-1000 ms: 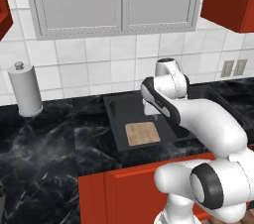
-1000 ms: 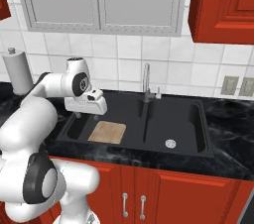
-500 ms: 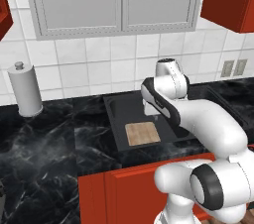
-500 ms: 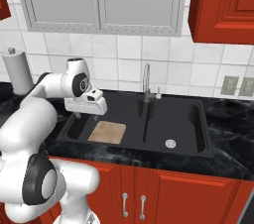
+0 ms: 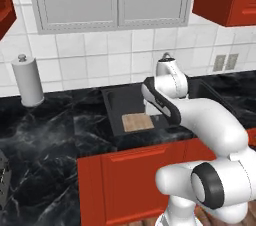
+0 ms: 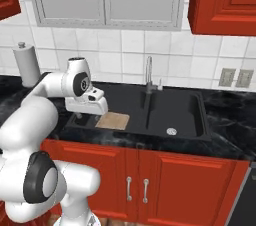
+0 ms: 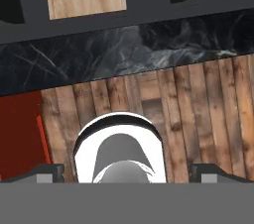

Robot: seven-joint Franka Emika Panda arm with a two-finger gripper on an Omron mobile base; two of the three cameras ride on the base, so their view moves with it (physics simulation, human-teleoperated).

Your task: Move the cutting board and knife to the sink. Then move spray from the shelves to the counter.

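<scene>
We find the board point(image 6: 113, 120) lying in the sink point(image 6: 185, 115). Fingers point(image 6: 89, 116) are spread wide, empty. We judge knife and spray outstanding.

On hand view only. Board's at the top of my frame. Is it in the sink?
Observer: Yes. The board lies flat in the left basin of the sink.
Operator: Where's the gripper relative to it?
Observer: The gripper hangs open above the floor in front of the sink, clear of the board.
Operator: Anything on the counter nearby?
Observer: A paper towel roll stands on the counter, left of the sink.
</scene>
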